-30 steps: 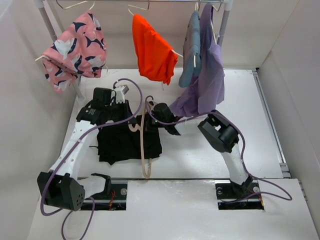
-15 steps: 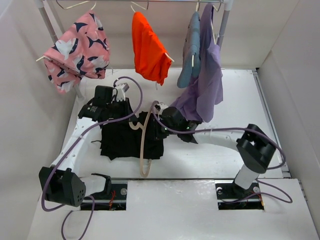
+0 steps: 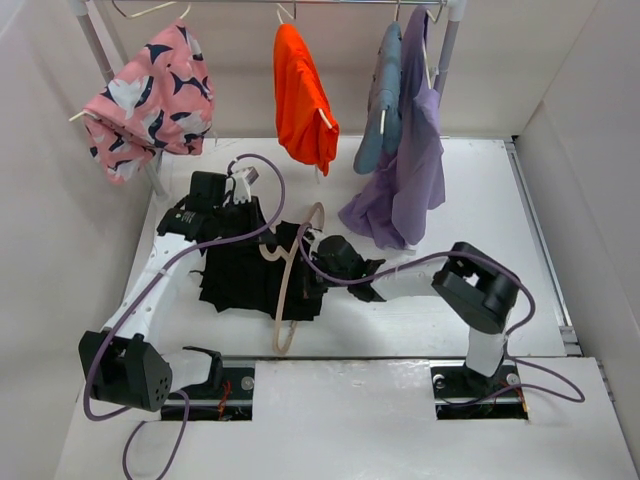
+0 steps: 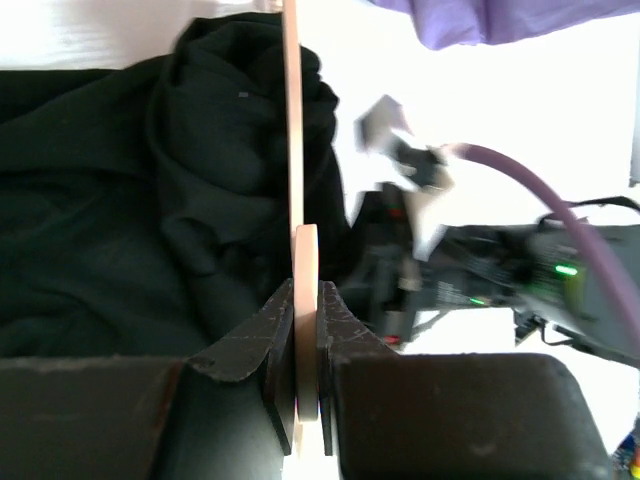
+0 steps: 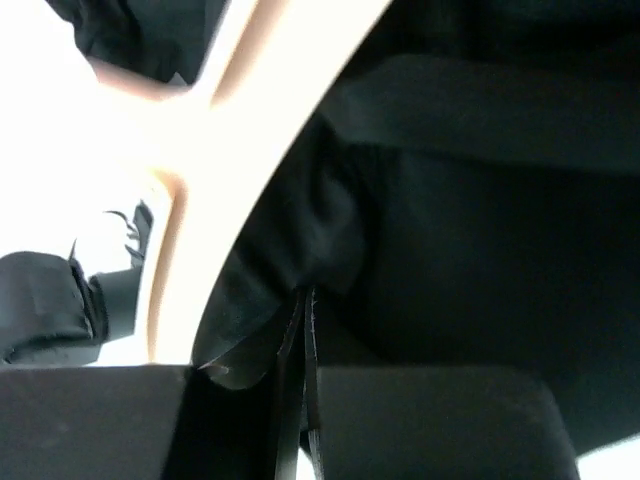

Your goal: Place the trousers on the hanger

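The left pincer (image 4: 305,300) is clenched on the pale beige hanger (image 4: 292,120) at its neck. The right pincer (image 5: 303,305) is nipped shut on a fold of the black trousers (image 3: 240,280). They lie bunched on the white counter (image 3: 480,200), with the hanger crossing them.

So my left arm (image 3: 150,290) is stretched forward along the left side, and my left hand (image 4: 305,300) has both fingers squeezed tight on the hanger (image 4: 293,120). My right arm (image 3: 478,292) is bent at the elbow, forearm reaching across to the left, right hand (image 5: 300,305) pinched nearly closed on the trousers (image 5: 480,250).
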